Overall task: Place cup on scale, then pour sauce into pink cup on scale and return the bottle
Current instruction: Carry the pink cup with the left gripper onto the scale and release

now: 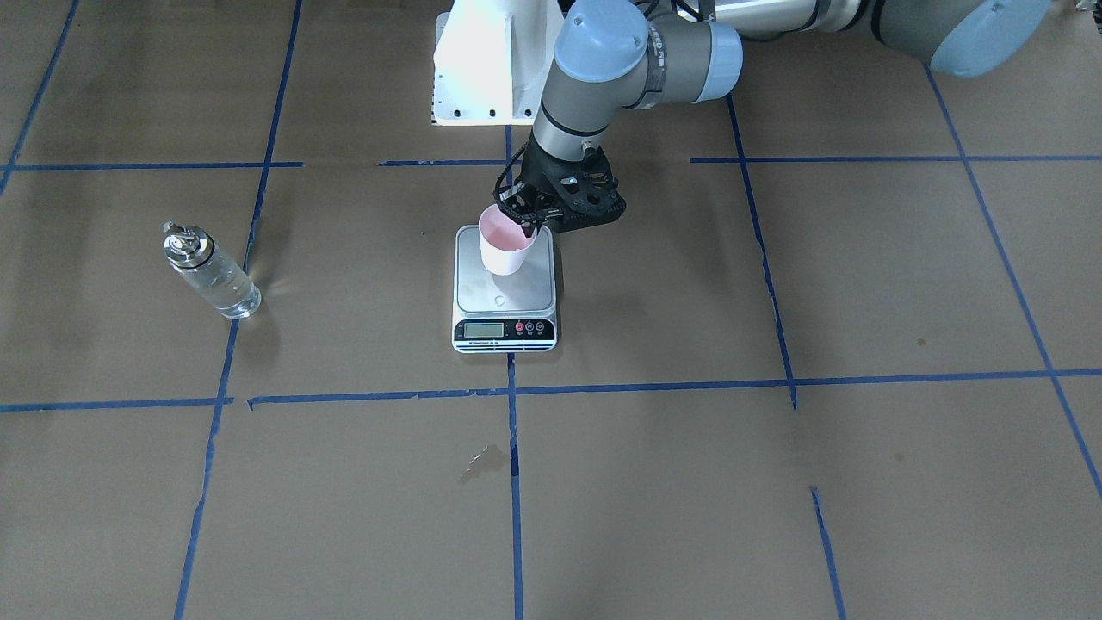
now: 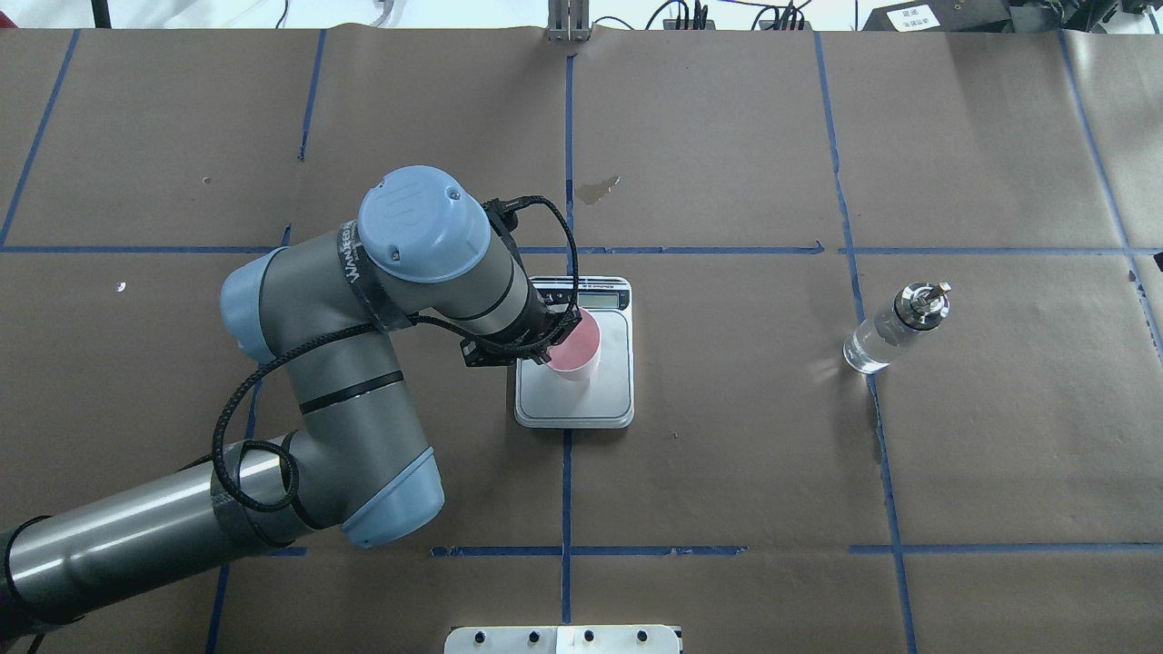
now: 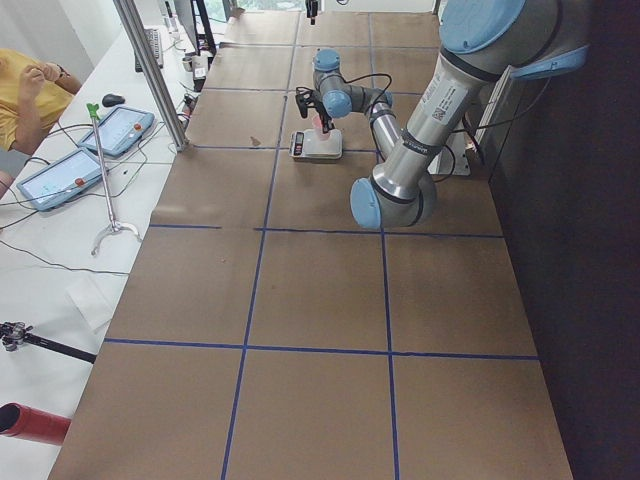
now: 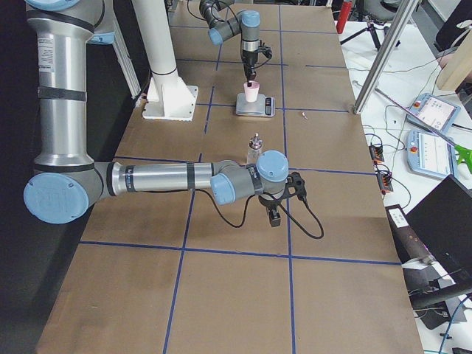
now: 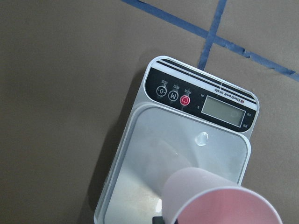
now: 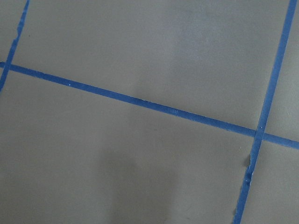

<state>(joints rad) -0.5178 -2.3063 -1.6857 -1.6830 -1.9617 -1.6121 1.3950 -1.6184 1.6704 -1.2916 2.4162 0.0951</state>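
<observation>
You are standing in a robotics lab, not a kitchen. Your table (image 2: 727, 454) is papered in brown and ruled into squares with blue tape (image 2: 565, 472), and two grey industrial arms reach over it: the left arm (image 2: 363, 381) and the right arm (image 4: 147, 178). A white pedestal (image 4: 158, 66) stands at its edge. Alongside runs a white bench (image 3: 50, 250) with touch-screen pendants (image 3: 118, 128), loose cables (image 3: 30, 255) and aluminium posts (image 3: 150, 70) — a person (image 3: 25, 90) sits there. A kitchen scale (image 1: 504, 293) stands on a tape line.
</observation>
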